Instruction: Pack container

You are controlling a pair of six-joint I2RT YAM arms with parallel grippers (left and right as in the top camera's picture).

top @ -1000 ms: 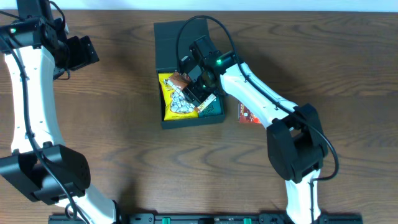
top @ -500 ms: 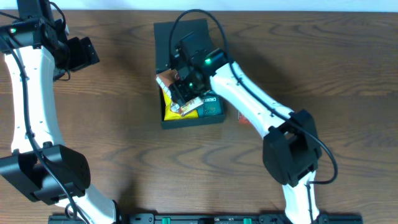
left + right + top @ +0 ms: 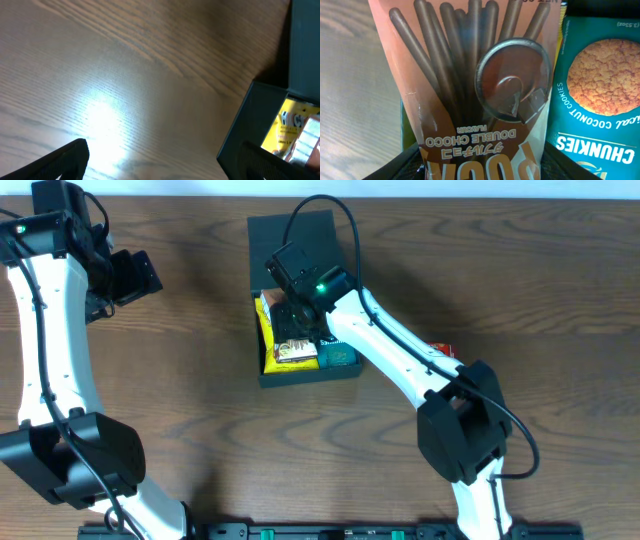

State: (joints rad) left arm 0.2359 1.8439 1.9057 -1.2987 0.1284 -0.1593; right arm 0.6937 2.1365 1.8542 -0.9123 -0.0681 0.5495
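Matte square container [image 3: 300, 377], glossy brown pouch [image 3: 470, 100], wood-grain table [image 3: 180, 330]

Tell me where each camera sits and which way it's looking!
Overhead: above the table, looking straight down at the container; left arm and right arm show.
Left wrist: on the left arm, facing down at wood and the container's corner; the open left pincer tips show.
Right wrist: on the right arm, close on the chocolate-stick packet and cookie carton; the right pincer flanks the packet.
Shared: overhead and left wrist both see the yellow packet.
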